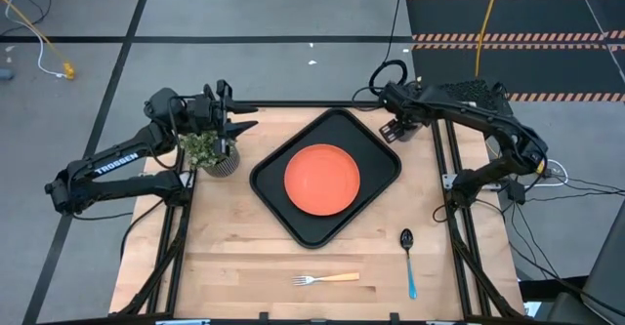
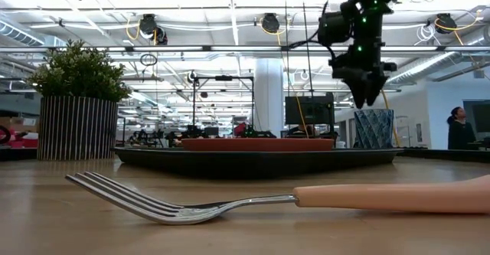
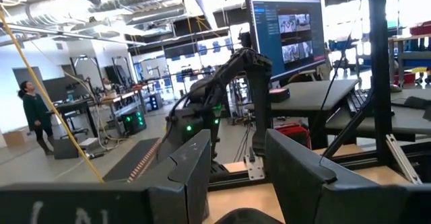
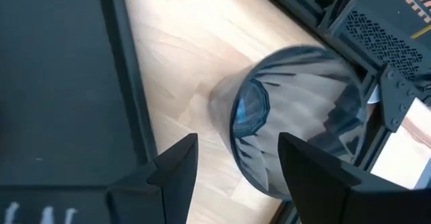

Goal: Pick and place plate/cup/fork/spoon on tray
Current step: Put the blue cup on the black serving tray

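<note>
- Tray (image 1: 376, 169) lies turned at an angle in the middle of the worktop (image 1: 244, 247); the plate (image 1: 322, 180) sits flat inside it, about centred.
- Cup (image 4: 296, 116) stands upright on the worktop just off the tray's far right corner, outside the rim. In the low view it shows behind the tray's right end, directly under the right pincer.
- Right pincer (image 2: 366, 94) hangs above the cup, clear of it. Fingers spread apart, nothing between them. In the right wrist view the cup shows beyond the two fingers (image 4: 178, 163).
- Fork (image 1: 325, 279) lies on the worktop near the front edge, tines to the left, apart from the tray.
- Spoon (image 1: 409, 263) lies on the worktop front right, bowl toward the tray, handle toward the front edge; not touching the tray.
- Left pincer (image 1: 244, 127) held high over the potted plant (image 1: 210, 151) at the worktop's far left, open and empty.
- Person (image 2: 460, 129) stands in the room behind.
</note>
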